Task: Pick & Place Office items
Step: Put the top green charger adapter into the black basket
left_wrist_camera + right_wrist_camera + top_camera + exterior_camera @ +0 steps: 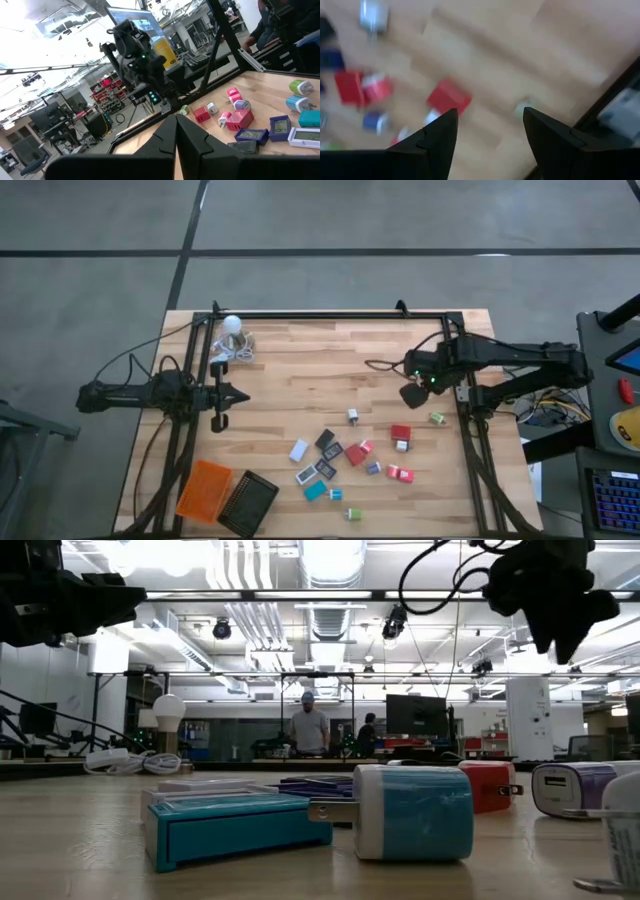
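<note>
The office items, small blocky pieces in red (401, 433), teal (314, 491), white (299, 450), black (325, 441) and green (438, 418), lie scattered on the wooden table's near right part. My right gripper (490, 135) hangs open above the table, pointing down, a little beyond the red piece (449, 98), with nothing between its fingers. In the high view it (415, 390) sits by the right frame post. My left gripper (177, 142) is shut and empty, held level over the table's left side (225, 395), well away from the pieces.
An orange tray (203, 488) and a black tray (248, 503) lie at the near left. A white bulb (232, 325) with a coiled cord stands at the far left. A black frame (330, 315) borders the table. People stand in the room behind.
</note>
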You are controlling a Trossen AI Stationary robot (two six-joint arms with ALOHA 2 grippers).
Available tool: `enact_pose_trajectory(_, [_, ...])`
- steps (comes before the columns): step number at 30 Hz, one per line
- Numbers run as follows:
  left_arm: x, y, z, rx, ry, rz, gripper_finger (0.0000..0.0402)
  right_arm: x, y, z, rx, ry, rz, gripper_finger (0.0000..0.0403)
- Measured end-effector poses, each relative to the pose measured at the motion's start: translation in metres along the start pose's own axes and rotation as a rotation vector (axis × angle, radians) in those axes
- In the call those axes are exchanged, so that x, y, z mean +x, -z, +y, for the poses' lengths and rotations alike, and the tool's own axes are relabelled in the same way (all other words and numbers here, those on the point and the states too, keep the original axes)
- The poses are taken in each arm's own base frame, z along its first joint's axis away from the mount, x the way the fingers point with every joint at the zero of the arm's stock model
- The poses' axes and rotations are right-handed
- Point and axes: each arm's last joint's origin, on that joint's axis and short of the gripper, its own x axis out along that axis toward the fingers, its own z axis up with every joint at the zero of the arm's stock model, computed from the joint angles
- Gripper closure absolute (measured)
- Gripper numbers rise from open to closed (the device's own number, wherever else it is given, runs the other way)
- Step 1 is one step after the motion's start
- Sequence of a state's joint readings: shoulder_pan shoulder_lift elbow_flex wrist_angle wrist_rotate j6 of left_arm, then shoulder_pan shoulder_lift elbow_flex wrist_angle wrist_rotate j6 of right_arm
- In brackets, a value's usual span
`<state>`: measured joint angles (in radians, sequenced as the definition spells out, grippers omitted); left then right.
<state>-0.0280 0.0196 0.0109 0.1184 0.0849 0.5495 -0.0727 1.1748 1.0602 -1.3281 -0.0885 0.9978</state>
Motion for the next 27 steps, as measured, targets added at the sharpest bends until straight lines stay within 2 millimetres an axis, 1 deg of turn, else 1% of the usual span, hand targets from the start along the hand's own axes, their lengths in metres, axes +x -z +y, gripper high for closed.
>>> enact_pose_trajectory(3, [0.000, 0.000, 0.000, 0.000, 0.000, 0.000, 0.0392, 0.010, 0.003, 0.008, -0.043, -0.003, 0.105, 0.0184])
enact_pose_trajectory(7, [0.000, 0.000, 0.000, 0.000, 0.000, 0.000, 0.0392, 0.025, 0.010, 0.016, -0.129, 0.052, 0.155, 0.0184])
enact_pose_trajectory(9, [0.000, 0.000, 0.000, 0.000, -0.001, 0.000, 0.0392, 0.029, 0.014, 0.018, -0.172, 0.085, 0.173, 0.0184])
enact_pose_trajectory(14, [0.000, 0.000, 0.000, 0.000, 0.000, 0.000, 0.0392, 0.032, 0.025, 0.020, -0.249, 0.143, 0.124, 0.0184])
enact_pose_trajectory(20, [0.000, 0.000, 0.000, 0.000, 0.000, 0.000, 0.0392, 0.030, 0.041, 0.024, -0.283, 0.143, 0.108, 0.0184])
enact_pose_trajectory(24, [0.000, 0.000, 0.000, 0.000, 0.000, 0.000, 0.0392, 0.037, 0.055, 0.023, -0.349, 0.189, 0.128, 0.0184])
enact_pose_trajectory(27, [0.000, 0.000, 0.000, 0.000, 0.000, 0.001, 0.0392, 0.045, 0.062, 0.017, -0.341, 0.255, 0.110, 0.0184])
